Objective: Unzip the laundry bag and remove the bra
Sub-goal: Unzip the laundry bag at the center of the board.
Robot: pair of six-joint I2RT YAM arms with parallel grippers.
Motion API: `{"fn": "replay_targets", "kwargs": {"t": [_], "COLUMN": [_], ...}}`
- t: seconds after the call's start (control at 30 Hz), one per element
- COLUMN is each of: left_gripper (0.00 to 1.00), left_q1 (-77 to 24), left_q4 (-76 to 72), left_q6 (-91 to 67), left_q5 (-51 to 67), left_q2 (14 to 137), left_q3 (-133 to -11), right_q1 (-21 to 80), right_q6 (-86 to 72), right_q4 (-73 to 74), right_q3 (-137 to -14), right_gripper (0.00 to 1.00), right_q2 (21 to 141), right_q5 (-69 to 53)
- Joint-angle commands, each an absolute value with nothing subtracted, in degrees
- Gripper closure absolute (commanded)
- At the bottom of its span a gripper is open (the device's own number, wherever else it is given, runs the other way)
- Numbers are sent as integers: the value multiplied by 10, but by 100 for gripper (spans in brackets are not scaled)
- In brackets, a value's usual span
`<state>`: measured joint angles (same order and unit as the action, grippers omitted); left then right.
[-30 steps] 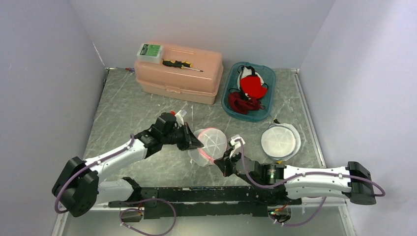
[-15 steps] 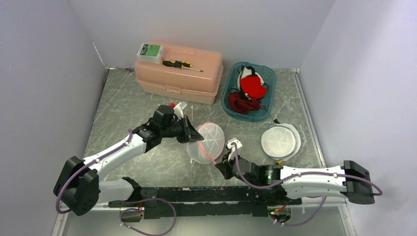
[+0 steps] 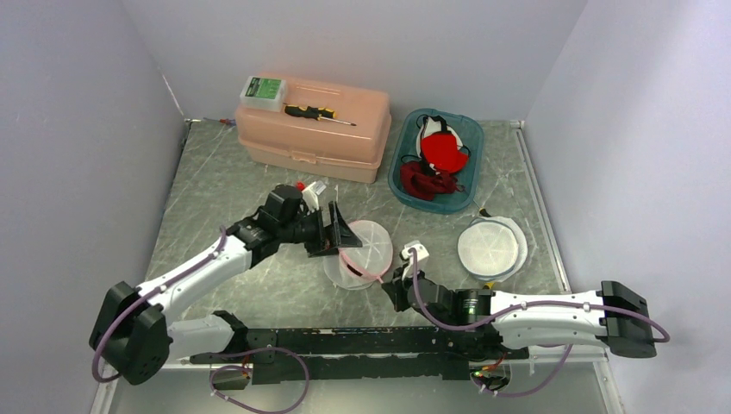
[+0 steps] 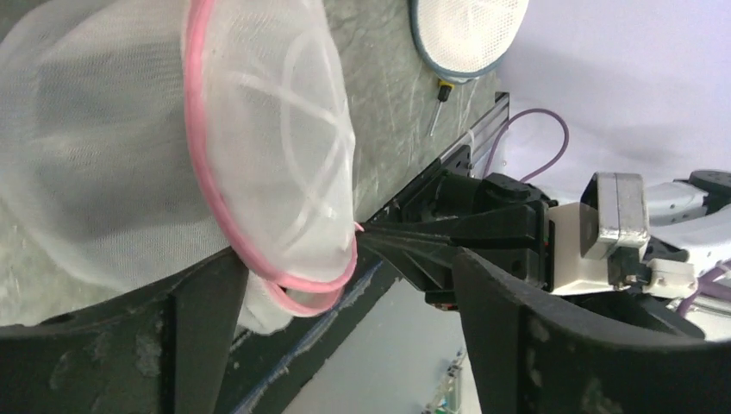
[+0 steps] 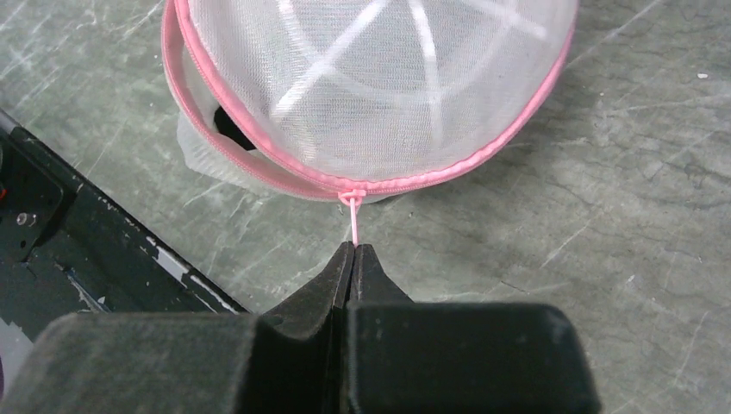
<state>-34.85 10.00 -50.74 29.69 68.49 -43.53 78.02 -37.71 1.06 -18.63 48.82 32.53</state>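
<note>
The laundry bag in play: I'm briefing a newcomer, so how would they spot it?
Just in front of the peach toolbox sits a round white mesh laundry bag. Its pink zipper rim distinguishes it from the grey-rimmed mesh bag to its right.

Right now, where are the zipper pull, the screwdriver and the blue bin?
zipper pull (image 5: 353,224), right wrist view, middle of the pink cord.
screwdriver (image 3: 315,112), top view, its handle.
blue bin (image 3: 394,168), top view, left rim.

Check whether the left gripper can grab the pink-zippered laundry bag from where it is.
Probably yes: the left gripper is open, its fingers straddling the laundry bag. The right gripper pinches the zipper pull at the bag's near edge, clear of them.
</note>
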Motion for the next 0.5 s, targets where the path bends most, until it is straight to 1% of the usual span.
{"fn": "replay_targets", "kwargs": {"t": [0.0, 0.13, 0.3, 0.4, 0.47], "left_gripper": [6, 5, 5, 5, 5], "left_q1": [-347, -352, -393, -433, -457], "left_q4": [197, 281, 350, 353, 334], "left_q6": [-519, -573, -648, -692, -711], "left_q5": [247, 205, 159, 126, 110], "left_q2": [603, 509, 412, 377, 381], "left_q3": [-446, -413, -392, -384, -375], "right_q1": [780, 780, 781, 781, 781], "right_q6": [-348, -322, -287, -266, -254], "right_q4": [-42, -82, -125, -139, -144], "right_q3": [-206, -230, -264, -287, -301], "right_gripper": [100, 100, 100, 100, 100], "right_q2": [506, 546, 602, 627, 640], "right_q5": [304, 268, 228, 204, 192]}}
